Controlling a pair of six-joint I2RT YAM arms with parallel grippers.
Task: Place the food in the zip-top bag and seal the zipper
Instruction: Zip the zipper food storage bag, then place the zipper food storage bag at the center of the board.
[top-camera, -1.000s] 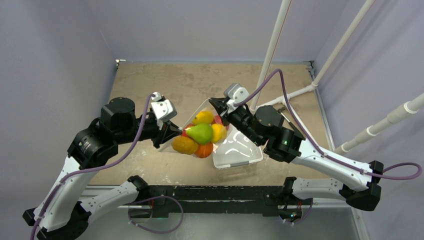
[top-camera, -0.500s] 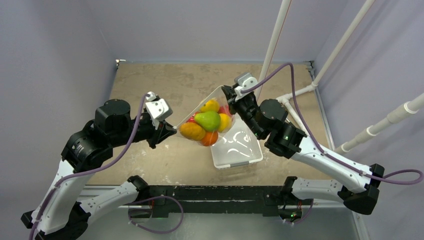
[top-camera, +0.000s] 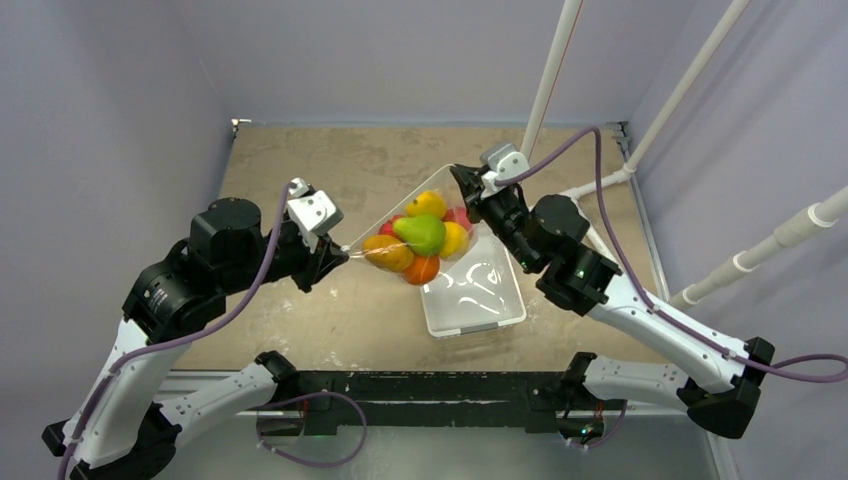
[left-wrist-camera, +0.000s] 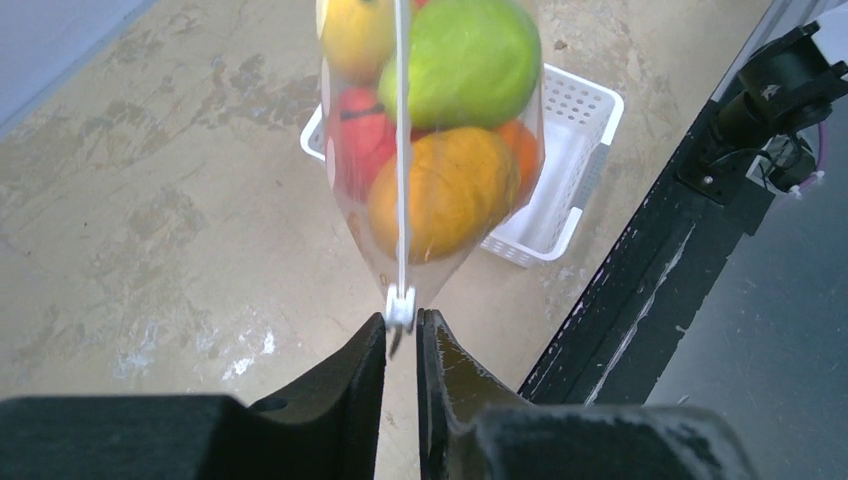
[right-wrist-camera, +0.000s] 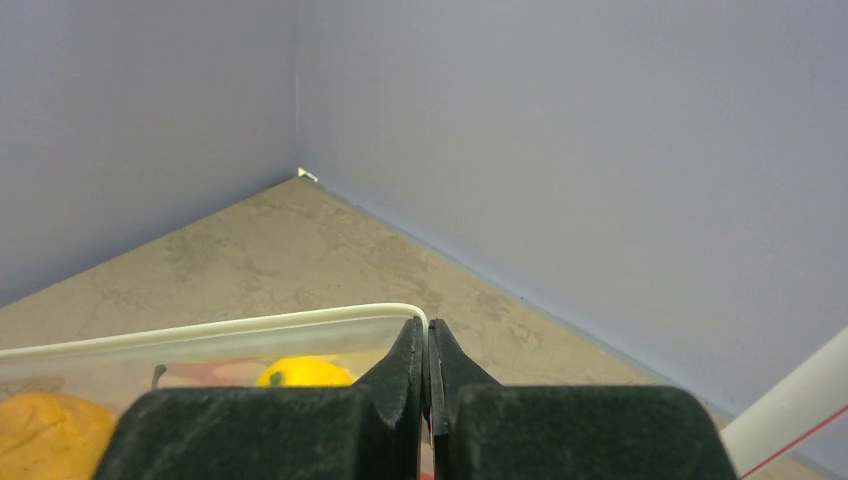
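Left fingers (left-wrist-camera: 375, 335) pinch the zipper (left-wrist-camera: 400, 150) at 8 o'clock, right fingers (right-wrist-camera: 415, 345) at 1 o'clock; the hanging food (top-camera: 420, 235) could drag it loose.

Mottled tan table (top-camera: 300, 175) with one white tray (top-camera: 475, 325)
The perforated tray sat right of centre, close to the near edge.
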